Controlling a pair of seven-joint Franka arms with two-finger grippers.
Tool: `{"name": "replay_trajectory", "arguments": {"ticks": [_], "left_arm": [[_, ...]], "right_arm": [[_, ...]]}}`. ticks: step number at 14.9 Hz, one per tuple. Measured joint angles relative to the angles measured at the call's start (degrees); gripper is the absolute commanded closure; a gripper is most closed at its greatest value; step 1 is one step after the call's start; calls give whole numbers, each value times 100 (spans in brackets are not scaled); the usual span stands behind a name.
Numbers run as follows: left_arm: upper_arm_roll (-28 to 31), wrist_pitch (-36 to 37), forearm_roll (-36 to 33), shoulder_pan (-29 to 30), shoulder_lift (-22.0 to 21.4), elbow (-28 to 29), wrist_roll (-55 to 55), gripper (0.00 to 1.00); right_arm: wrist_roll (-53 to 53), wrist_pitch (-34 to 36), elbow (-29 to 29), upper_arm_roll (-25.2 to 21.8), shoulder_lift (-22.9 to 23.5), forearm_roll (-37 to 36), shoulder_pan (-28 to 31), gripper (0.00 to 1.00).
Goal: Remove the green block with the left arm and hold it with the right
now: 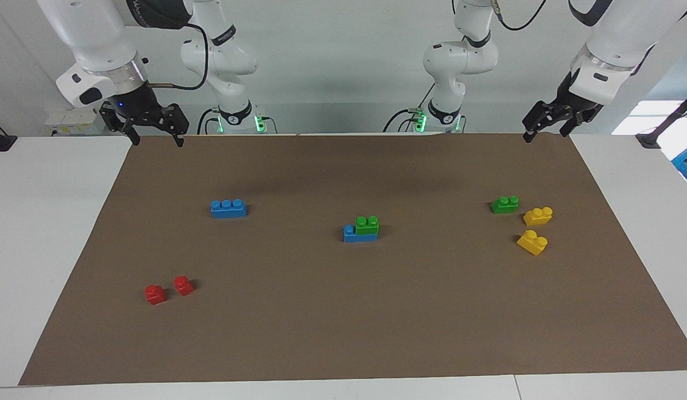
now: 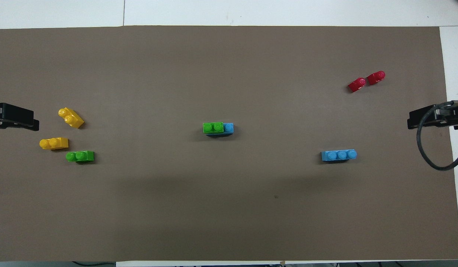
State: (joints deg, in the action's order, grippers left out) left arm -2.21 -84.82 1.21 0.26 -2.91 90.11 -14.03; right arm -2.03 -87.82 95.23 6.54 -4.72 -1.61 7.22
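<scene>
A bright green block (image 1: 367, 224) with two studs sits on top of a blue brick (image 1: 359, 236) in the middle of the brown mat; the pair also shows in the overhead view (image 2: 213, 127). A second green block (image 1: 504, 204) lies loose toward the left arm's end. My left gripper (image 1: 543, 134) is open and empty, raised over the mat at the left arm's end. My right gripper (image 1: 155, 139) is open and empty, raised over the mat at the right arm's end. Both are well away from the stacked pair.
Two yellow bricks (image 1: 537, 215) (image 1: 532, 241) lie beside the loose green block. A lone blue three-stud brick (image 1: 228, 208) lies toward the right arm's end. Two small red bricks (image 1: 155, 294) (image 1: 183, 285) lie farther from the robots than it. White table (image 1: 43, 222) surrounds the mat.
</scene>
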Motion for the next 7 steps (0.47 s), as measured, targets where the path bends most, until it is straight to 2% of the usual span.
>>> {"name": "replay_trajectory", "arguments": {"ticks": [4,7], "left_arm": [[-73,-452,4,-428,-38,240,-2597,0],[-98,-1227,6,-1065,-224,864,-4903,0]], "right_arm": [[0,-2,20,-1,-14,0,0,0],[0,-37,40,-1,-15,0,0,0]]}}
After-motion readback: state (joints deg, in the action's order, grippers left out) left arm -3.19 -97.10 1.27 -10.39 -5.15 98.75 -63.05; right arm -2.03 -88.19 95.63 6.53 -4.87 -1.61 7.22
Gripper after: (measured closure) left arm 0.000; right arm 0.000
